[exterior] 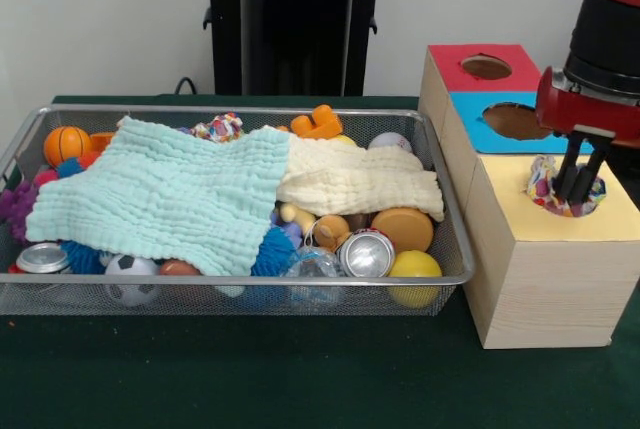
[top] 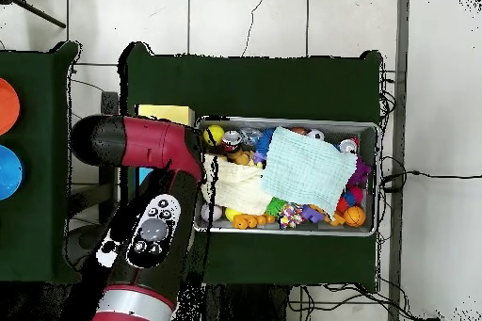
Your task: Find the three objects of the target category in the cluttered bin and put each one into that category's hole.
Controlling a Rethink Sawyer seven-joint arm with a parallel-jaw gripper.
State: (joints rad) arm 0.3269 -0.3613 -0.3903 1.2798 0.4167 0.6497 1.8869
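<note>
Jaws point(exterior: 581, 181) shut at cloth ball point(exterior: 566, 189), front view only.

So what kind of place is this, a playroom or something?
More likely a robot test lab. A red robot arm works at a green-covered table, moving things from a wire bin of toys into colour-topped wooden boxes; cables trail over a tiled floor.

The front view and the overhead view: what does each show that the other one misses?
Only the front view shows the claw at the patterned cloth ball in the yellow-topped wooden box, with the red-topped and blue-topped boxes behind it. Only the overhead view shows the tiled floor. Both show the silver wire mesh bin, mint towel and cream towel.
</note>
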